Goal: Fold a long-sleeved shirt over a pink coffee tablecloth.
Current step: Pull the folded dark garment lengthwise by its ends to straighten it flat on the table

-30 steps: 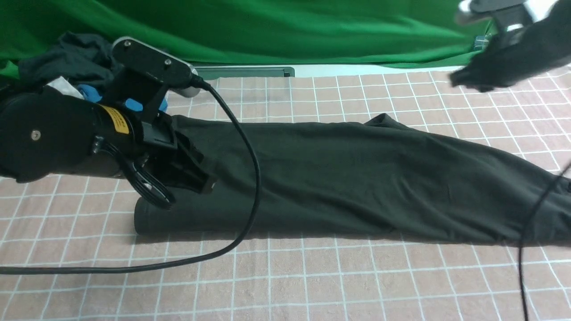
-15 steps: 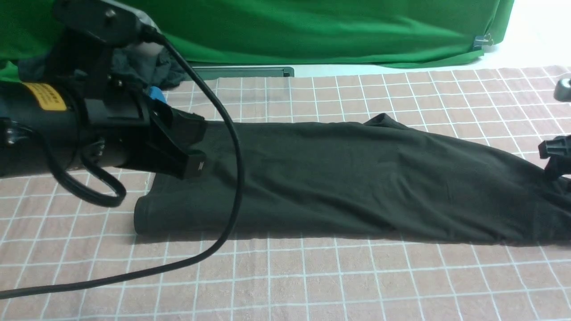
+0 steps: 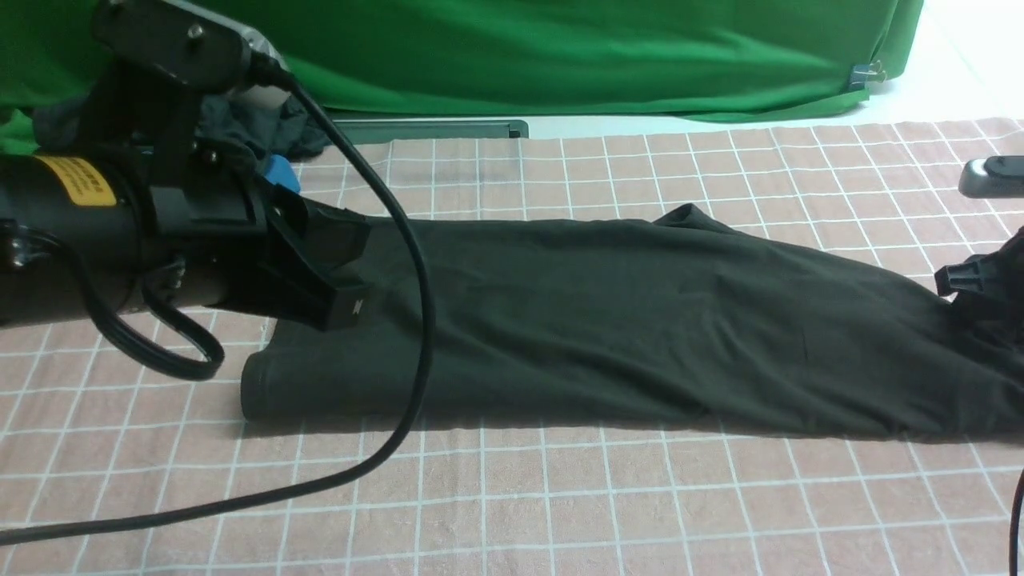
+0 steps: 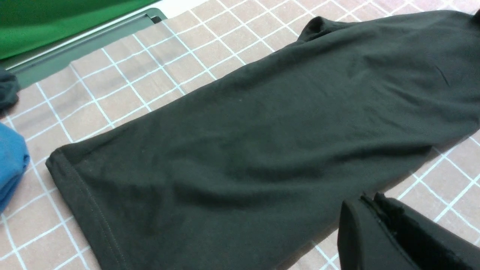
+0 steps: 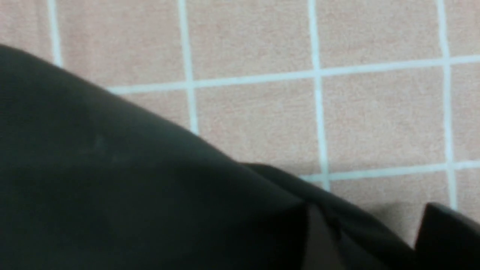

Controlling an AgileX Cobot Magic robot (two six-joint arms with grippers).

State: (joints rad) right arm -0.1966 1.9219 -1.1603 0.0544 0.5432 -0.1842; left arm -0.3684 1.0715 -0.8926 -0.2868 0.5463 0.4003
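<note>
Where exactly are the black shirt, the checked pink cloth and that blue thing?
black shirt (image 3: 608, 320), front view, middle of its folded body.
checked pink cloth (image 3: 560, 496), front view, bare squares nearer than the shirt.
blue thing (image 4: 11, 165), left wrist view, bulge of blue fabric.

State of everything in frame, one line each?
Shirt: folded into a long strip, lying wrinkled.
Tablecloth: spread flat under it.
Left gripper: shut, empty, over shirt's left end.
Right gripper: at shirt's right end; jaws unclear.
Spare clothes: heaped, back left.
</note>
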